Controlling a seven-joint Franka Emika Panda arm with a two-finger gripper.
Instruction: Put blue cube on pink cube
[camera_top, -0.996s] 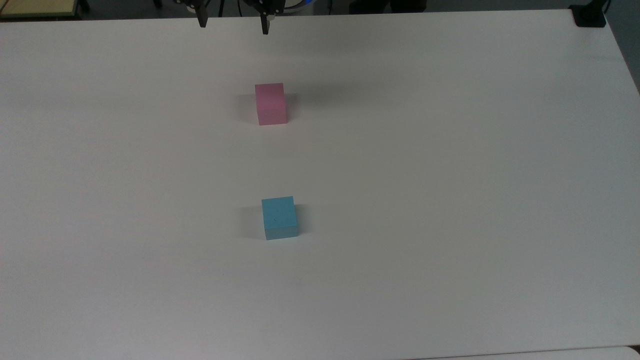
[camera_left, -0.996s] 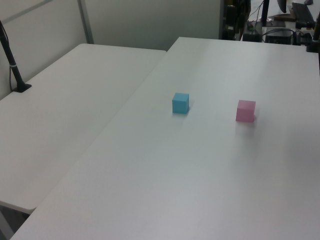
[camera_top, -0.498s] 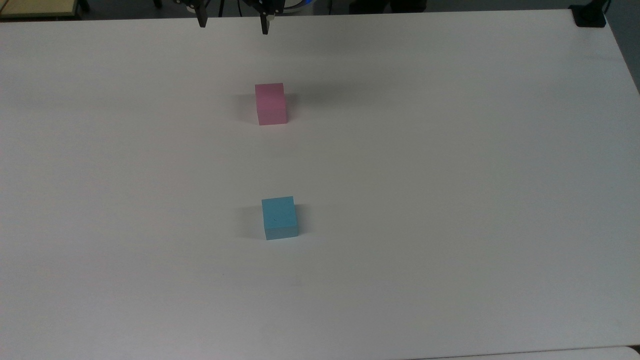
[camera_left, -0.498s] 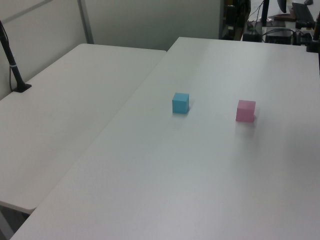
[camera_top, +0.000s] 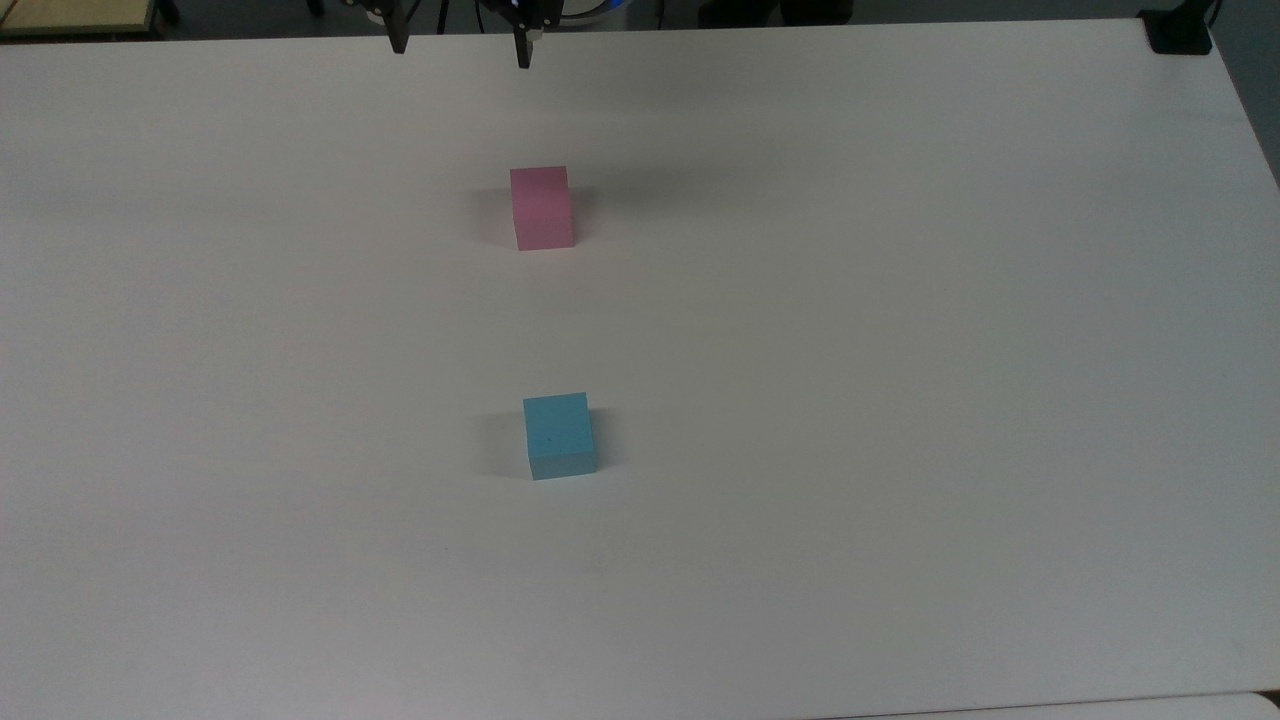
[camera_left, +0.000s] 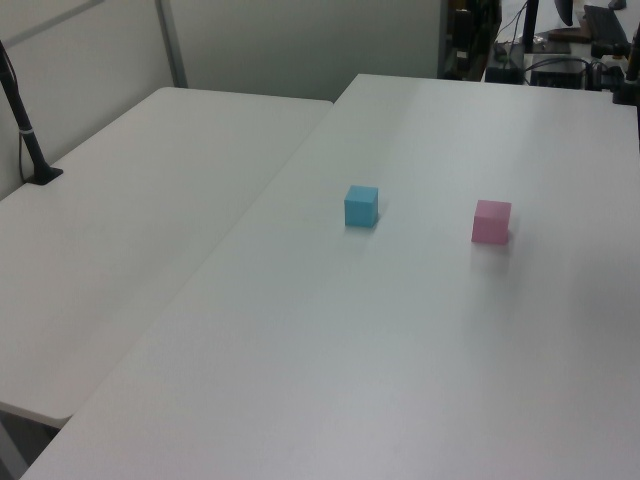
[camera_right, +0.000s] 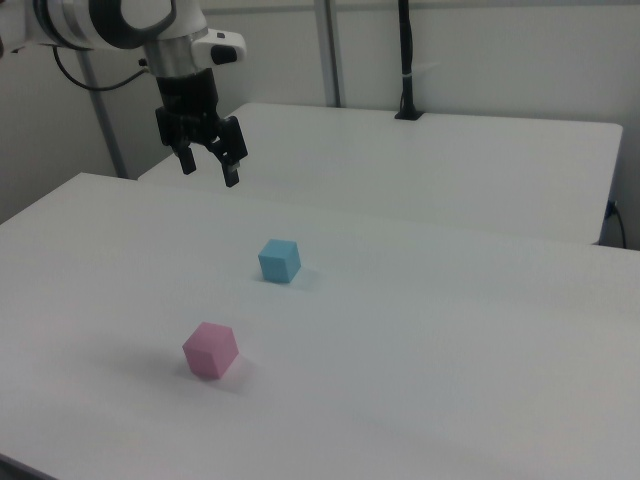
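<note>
The blue cube (camera_top: 559, 435) (camera_left: 361, 206) (camera_right: 279, 260) rests alone on the white table. The pink cube (camera_top: 542, 207) (camera_left: 491, 221) (camera_right: 210, 349) sits apart from it, farther up in the top view and nearer the camera in the right view. My gripper (camera_top: 460, 48) (camera_right: 209, 170) hangs open in the air, high above the table. In the top view its fingertips (camera_top: 522, 57) poke in at the top edge, beyond the pink cube. Nothing is between the fingers.
The white table (camera_top: 900, 350) spreads wide around both cubes. A second white table (camera_left: 120, 230) adjoins it. A black post on a clamp (camera_left: 30, 140) stands on that table, and a black clamp (camera_top: 1178, 30) sits at the top view's upper right corner.
The gripper's fingertips have shifted slightly toward the top view's upper left. Both cubes are where they were.
</note>
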